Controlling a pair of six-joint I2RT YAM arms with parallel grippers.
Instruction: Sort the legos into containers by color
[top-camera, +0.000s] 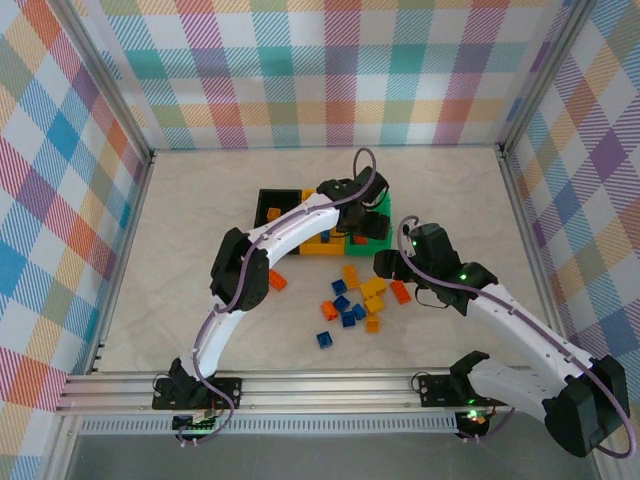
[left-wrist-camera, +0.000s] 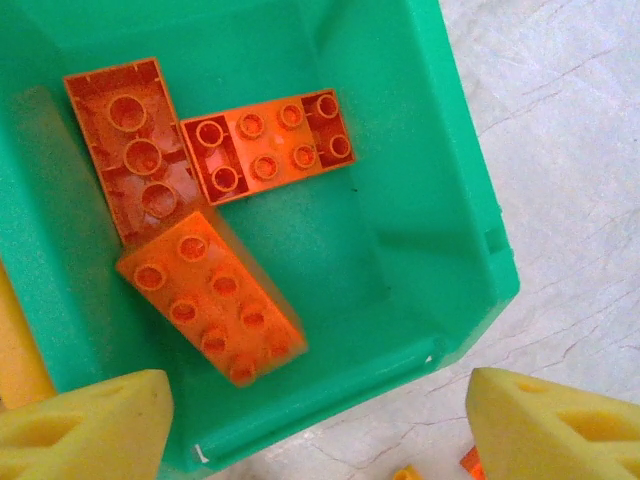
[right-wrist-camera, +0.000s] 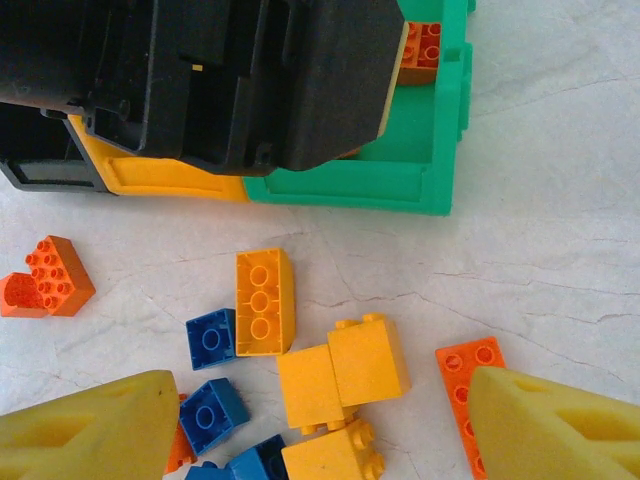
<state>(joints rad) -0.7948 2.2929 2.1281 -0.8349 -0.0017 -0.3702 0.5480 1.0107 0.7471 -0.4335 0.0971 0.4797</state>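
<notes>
Robot lab cell, plaid walls (top-camera: 340, 70), aluminium rail (top-camera: 330, 385), marbled tabletop (top-camera: 200, 220)

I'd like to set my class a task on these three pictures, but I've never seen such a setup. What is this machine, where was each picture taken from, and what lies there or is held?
The machine is two white robot arms, a left arm and a right arm, bolted at the near edge of a pale marbled table. Each ends in a two-finger pincer. One picture looks down from above; the other two come from cameras on the wrists. Three small open plastic bins stand together: a black bin, a yellow-orange bin and a green bin. The left pincer hangs open over the green bin, which holds three orange oblong studded bricks. The right pincer is open above loose orange, yellow and blue bricks on the table. Neither holds anything.
</notes>
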